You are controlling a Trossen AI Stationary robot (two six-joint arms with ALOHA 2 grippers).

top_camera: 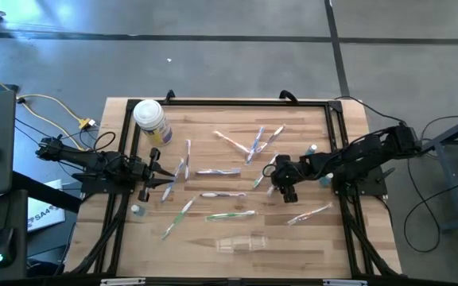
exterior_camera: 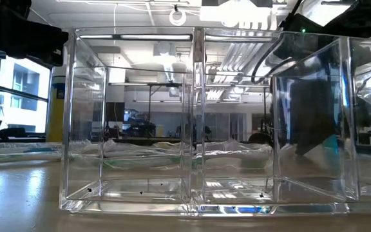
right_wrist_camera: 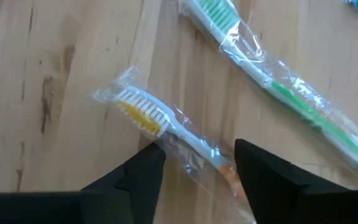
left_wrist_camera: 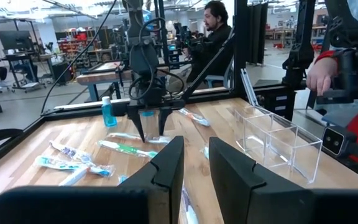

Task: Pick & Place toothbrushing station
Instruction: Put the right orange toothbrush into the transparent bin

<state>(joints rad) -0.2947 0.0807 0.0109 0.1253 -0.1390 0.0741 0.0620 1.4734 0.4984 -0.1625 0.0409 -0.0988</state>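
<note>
Wooden table (top_camera: 237, 262), wrapped toothbrushes (top_camera: 230, 215), yellow-labelled jar (top_camera: 150, 121), label unreadable.

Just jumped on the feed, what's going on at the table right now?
The right gripper is down on the table with its fingers either side of a wrapped toothbrush with yellow bristles, not clamped yet. A green toothbrush lies beside it. The left gripper waits near the table's left side. The clear holder looks empty.

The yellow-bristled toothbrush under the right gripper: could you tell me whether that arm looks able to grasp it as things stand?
Probably yes. The right gripper hangs just above the wrapped yellow-bristled toothbrush, its open fingers on either side of the handle. The green toothbrush lies apart, so nothing seems to block it.
</note>
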